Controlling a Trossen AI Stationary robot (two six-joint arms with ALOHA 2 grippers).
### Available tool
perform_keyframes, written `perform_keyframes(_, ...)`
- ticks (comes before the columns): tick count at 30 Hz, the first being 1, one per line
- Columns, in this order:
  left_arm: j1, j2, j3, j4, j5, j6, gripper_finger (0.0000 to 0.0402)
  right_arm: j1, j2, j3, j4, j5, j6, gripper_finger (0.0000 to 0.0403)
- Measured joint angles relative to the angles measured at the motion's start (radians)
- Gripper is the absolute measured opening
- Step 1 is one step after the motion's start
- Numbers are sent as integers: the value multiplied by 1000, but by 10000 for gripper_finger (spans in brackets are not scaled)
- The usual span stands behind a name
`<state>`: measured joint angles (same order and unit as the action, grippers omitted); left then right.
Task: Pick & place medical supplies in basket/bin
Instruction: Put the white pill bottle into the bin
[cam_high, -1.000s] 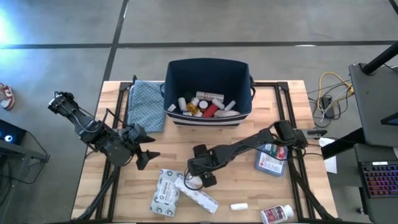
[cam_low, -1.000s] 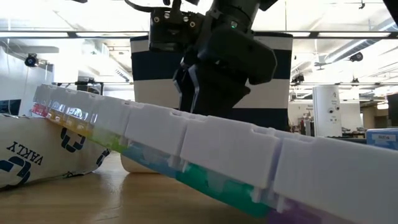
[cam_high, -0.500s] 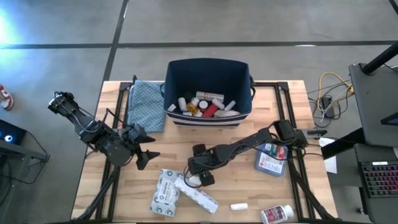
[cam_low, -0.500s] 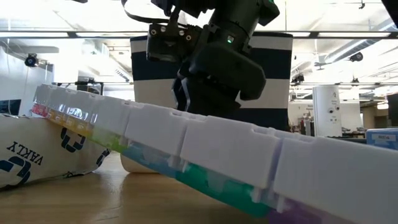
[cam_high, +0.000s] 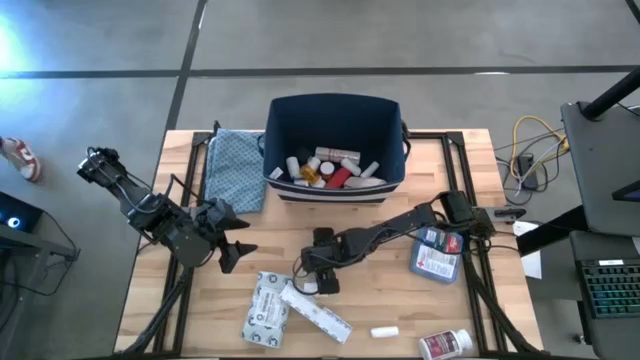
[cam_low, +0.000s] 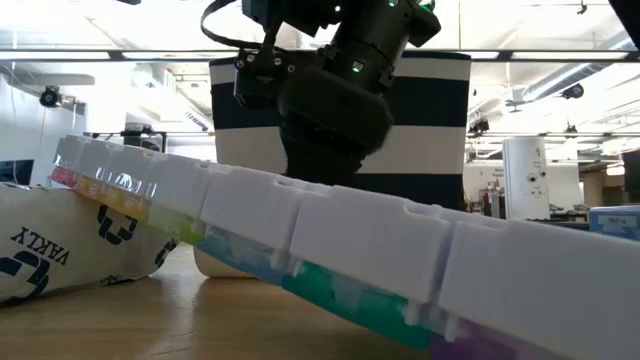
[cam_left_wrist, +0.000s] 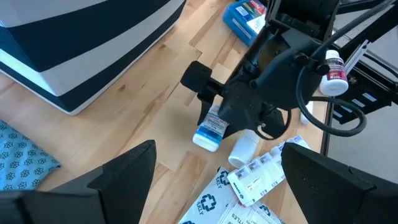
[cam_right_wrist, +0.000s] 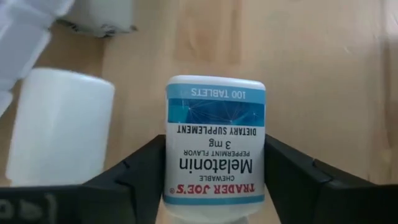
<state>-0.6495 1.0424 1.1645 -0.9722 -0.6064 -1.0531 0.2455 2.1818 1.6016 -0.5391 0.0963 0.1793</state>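
The big blue bin sits at the far edge of the desk, in the middle, with its open top up so I can drop things in. It already has bottles and tubes inside. A folded teal cloth lies just beside it, on its left, and I leave that alone.

More supplies wait near the front edge: a white carton, a long pill organizer leaning on it, and a pill bottle with a red label by the front right corner. A flat blue packet lies near the right edge.

My left gripper hangs over the left side of the desk with its fingers spread apart, holding nothing. It waits there so it stays out of the way.

My right gripper is down low near the middle of the desk, a little toward the front. Its two fingers sit on each side of the melatonin bottle and look pressed against it, so I think I am grasping it. The bottle lies on its side on the wood, long way pointing straight out from my fingers, one end away from me. A plain white bottle lies just beside it, so I must lift only mine
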Motion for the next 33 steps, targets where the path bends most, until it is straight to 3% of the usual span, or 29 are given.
perform_keyframes(8, 0, 0, 0, 0, 0, -7, 324, -6, -76, 180, -45, 46, 85, 200)
perform_keyframes(11, 0, 0, 0, 0, 0, -7, 324, -2, -149, 294, -65, 182, 12, 204)
perform_keyframes(15, 0, 0, 0, 1, 0, -7, 324, -18, -239, 417, -59, 469, -163, 209)
perform_keyframes(17, 0, 0, 0, 1, -2, -7, 324, -59, -270, 457, -74, 546, -192, 210)
perform_keyframes(20, 0, 0, 0, 2, -11, -7, 324, -185, -295, 484, -192, 537, -72, 211)
perform_keyframes(26, 0, 0, 0, 4, -25, -11, 324, -480, -277, 479, -559, 366, 184, 232)
perform_keyframes(29, 0, 0, 0, 3, -25, -39, 324, -531, -272, 466, -588, 275, 188, 263)
perform_keyframes(33, 0, 0, -9, 4, -25, -61, 324, -510, -272, 463, -532, 276, 78, 301)
